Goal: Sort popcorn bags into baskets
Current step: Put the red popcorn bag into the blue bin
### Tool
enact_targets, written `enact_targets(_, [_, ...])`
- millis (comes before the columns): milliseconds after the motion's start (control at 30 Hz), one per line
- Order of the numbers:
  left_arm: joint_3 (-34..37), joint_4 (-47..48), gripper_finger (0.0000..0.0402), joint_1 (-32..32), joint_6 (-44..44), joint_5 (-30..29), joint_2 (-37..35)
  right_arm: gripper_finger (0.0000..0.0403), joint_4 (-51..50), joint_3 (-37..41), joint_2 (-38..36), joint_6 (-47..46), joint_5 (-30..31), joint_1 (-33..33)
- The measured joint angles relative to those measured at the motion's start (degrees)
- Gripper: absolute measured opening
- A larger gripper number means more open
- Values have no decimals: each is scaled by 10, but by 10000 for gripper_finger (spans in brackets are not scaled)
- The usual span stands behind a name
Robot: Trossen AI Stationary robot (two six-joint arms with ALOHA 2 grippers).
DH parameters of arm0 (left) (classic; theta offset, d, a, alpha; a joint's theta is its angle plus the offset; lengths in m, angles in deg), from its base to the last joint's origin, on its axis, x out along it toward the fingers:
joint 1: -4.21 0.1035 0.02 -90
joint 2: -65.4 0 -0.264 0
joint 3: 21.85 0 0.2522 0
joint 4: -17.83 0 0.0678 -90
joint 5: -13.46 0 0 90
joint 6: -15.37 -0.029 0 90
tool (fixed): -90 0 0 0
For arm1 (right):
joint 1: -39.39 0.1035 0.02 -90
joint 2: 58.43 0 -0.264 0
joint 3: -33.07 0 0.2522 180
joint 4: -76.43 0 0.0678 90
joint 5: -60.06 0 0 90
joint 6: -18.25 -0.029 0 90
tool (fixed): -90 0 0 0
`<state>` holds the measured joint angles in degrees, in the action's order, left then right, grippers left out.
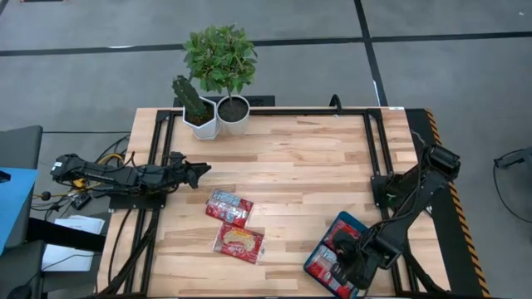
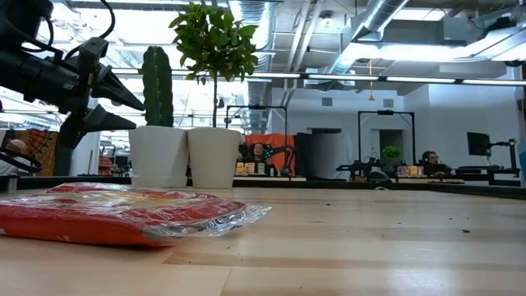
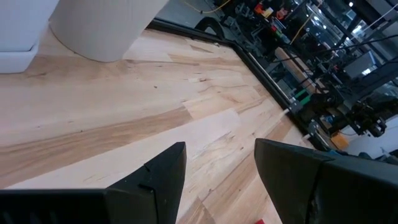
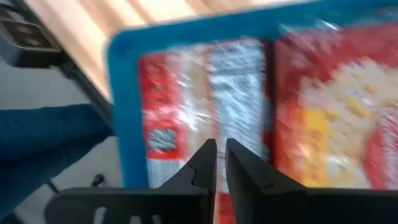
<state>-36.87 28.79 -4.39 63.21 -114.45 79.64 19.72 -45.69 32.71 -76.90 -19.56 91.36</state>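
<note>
Two red popcorn bags lie flat on the wooden table in the high view, one (image 1: 229, 207) just beyond the other (image 1: 238, 242); the low view shows a bag (image 2: 123, 214) close up. The teal basket (image 1: 343, 218) sits at the table's near right corner with packets (image 4: 186, 99) (image 4: 336, 118) lying in it. My right gripper (image 1: 345, 256) (image 4: 221, 163) is over the basket, pointing down at those packets, fingers shut with only a slit between them. My left gripper (image 1: 202, 172) (image 3: 217, 174) (image 2: 111, 103) hovers open above the table's left part, short of the two loose bags. My right gripper points down from above at the packets in the basket with nothing visible between its fingers; I cannot tell whether the fingertips (image 4: 205, 155) touch the packet below them.
Two white plant pots, a cactus (image 1: 199, 116) and a leafy plant (image 1: 233, 112), stand at the table's far edge. Black frame rails (image 1: 378, 149) run along the left, right and far sides. Bare wood (image 1: 307, 174) lies between the bags and the basket.
</note>
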Motion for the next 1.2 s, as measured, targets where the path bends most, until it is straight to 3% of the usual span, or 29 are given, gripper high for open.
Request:
enact_targets(267, [0, 0, 183, 0, -2, 0, 0, 8, 49, -4, 25, 7, -15, 12])
enact_targets(600, [0, 0, 183, 0, -3, 0, 0, 45, 86, -4, 96, -17, -56, 12])
enact_targets(867, [0, 0, 183, 0, -1, -9, 0, 24, 90, -4, 46, 9, -58, 0])
enact_targets(1000, [0, 0, 183, 0, 0, -10, 0, 20, 118, -4, 0, 67, -16, -26])
enact_targets(1100, [0, 0, 183, 0, 6, -8, 0, 23, 153, -4, -21, 153, 41, -66])
enact_targets(1200, [0, 0, 183, 0, 13, 2, 0, 30, 176, -4, -23, 246, 60, -124])
